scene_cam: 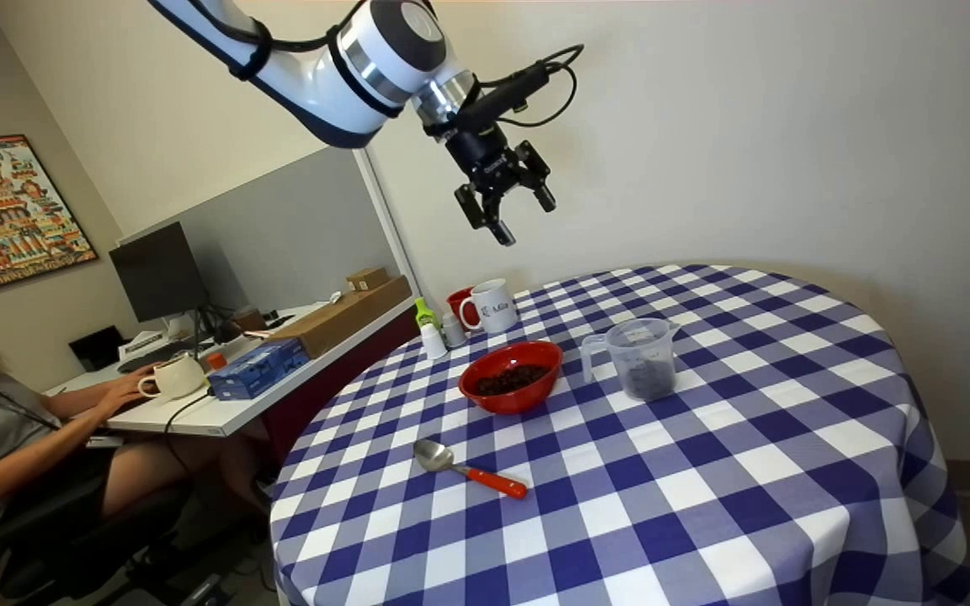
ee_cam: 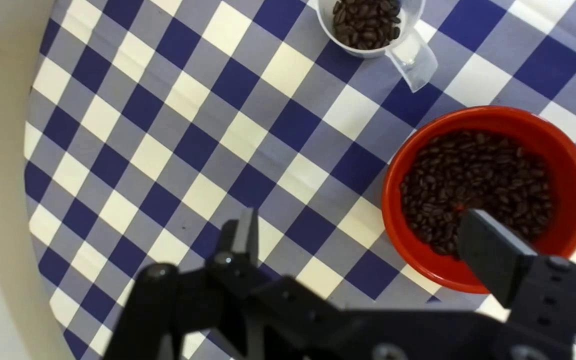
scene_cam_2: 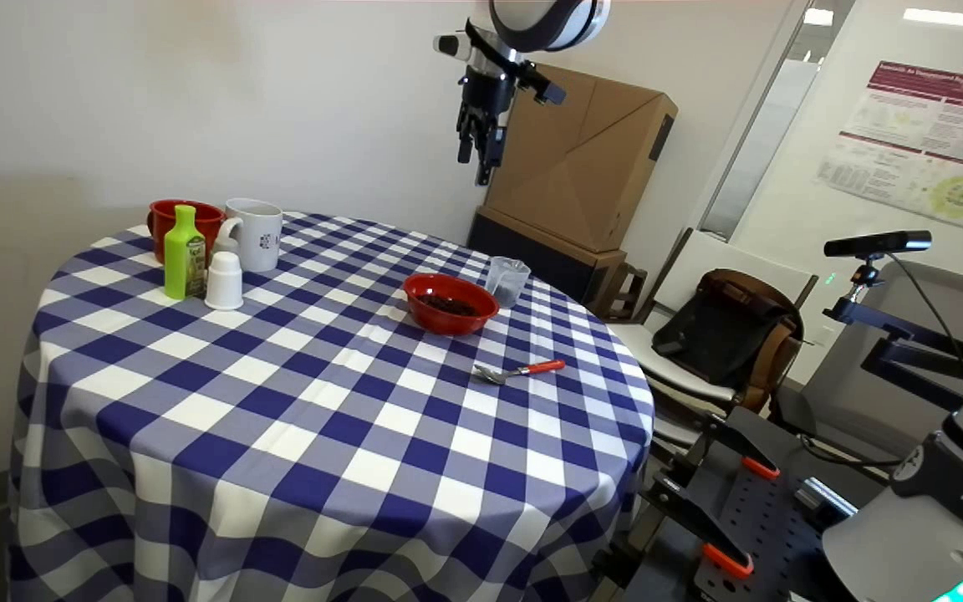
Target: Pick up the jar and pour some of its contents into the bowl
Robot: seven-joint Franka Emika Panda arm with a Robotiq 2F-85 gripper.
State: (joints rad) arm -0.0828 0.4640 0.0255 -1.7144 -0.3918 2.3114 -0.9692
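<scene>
A clear measuring jar (scene_cam: 643,341) with a handle stands upright on the checked table. Dark beans lie in its bottom, as the wrist view shows looking down past the jar's handle (ee_cam: 414,59). Beside it sits the glossy red bowl (scene_cam: 515,402), which holds a layer of the same dark beans; the bowl (scene_cam_2: 448,323) is nearer the spoon. My gripper (scene_cam: 524,217) hangs in the air well above the table, its jaws wide apart with nothing between them. In the wrist view, one finger of the gripper (ee_cam: 360,225) overlaps the bowl (ee_cam: 570,200) in the picture.
A spoon with an orange handle (scene_cam: 495,482) lies in front of the bowl. Grouped at another part of the table are a white mug (scene_cam_2: 257,238), a red mug (scene_cam_2: 185,219), a green bottle (scene_cam_2: 178,261) and a small white container (scene_cam_2: 224,282). A wall borders the table.
</scene>
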